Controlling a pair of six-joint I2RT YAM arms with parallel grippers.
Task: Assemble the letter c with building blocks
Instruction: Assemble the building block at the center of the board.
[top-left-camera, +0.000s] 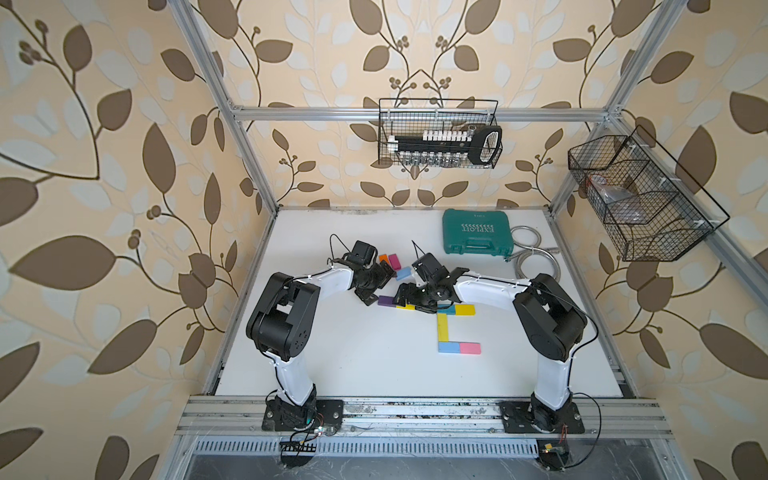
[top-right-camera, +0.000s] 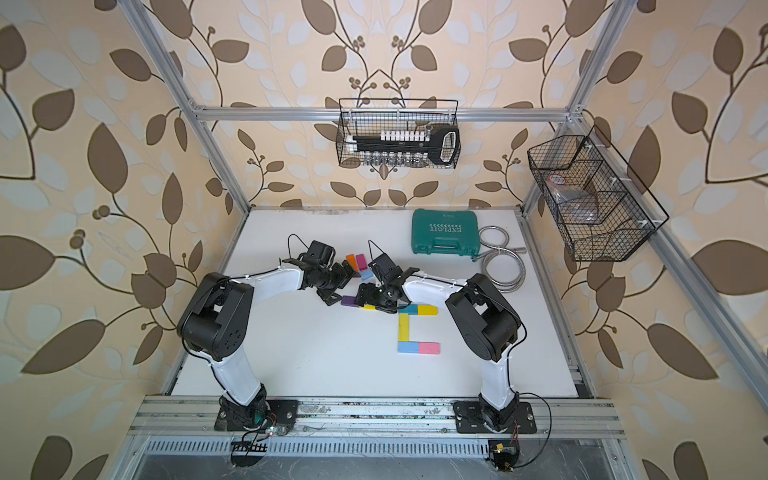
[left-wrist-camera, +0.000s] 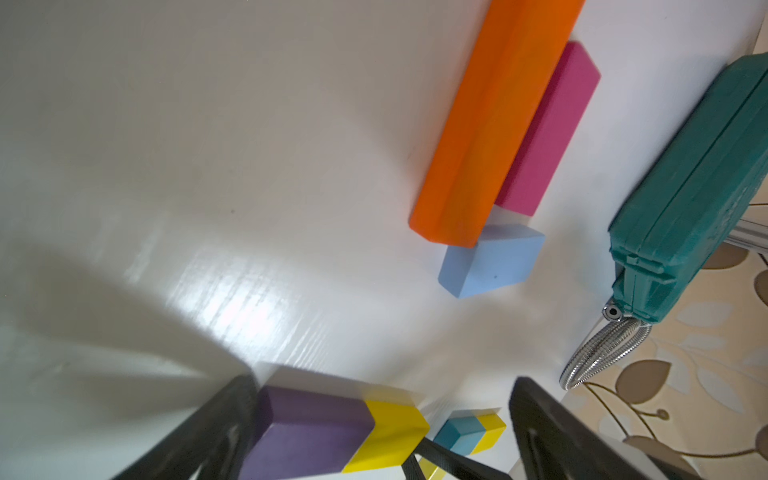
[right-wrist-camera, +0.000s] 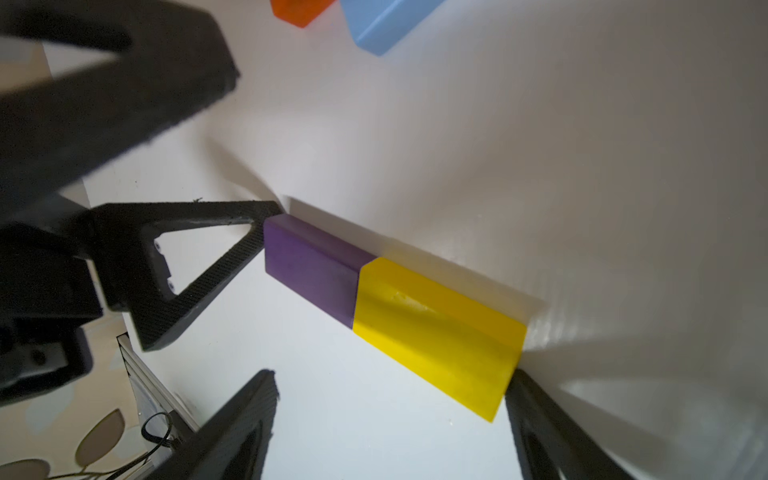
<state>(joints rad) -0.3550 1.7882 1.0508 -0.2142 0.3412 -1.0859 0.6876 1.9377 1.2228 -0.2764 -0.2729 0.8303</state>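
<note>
Building blocks (top-left-camera: 442, 328) already read as a C; the left tool (left-wrist-camera: 384, 386) and right tool (right-wrist-camera: 390, 386), both apart, flank the spare purple block (right-wrist-camera: 309, 276) and yellow block (right-wrist-camera: 436, 332), which probably need gripping next.

five building blocks lie flat in a c open to the right: a teal block (top-left-camera: 449, 310) and a yellow block (top-left-camera: 466, 309) end to end as the far arm, a long yellow bar (top-left-camera: 442, 327) as the spine, a light blue block (top-left-camera: 449, 348) touching a pink block (top-left-camera: 470, 348) as the near arm

left of the teal one, a purple block (right-wrist-camera: 309, 276) and a second yellow block (right-wrist-camera: 436, 332) butt end to end in one line

farther back, an orange bar (left-wrist-camera: 490, 124) and a magenta block (left-wrist-camera: 548, 133) lie side by side, touching, with a second light blue block (left-wrist-camera: 490, 259) at the orange bar's end
</note>
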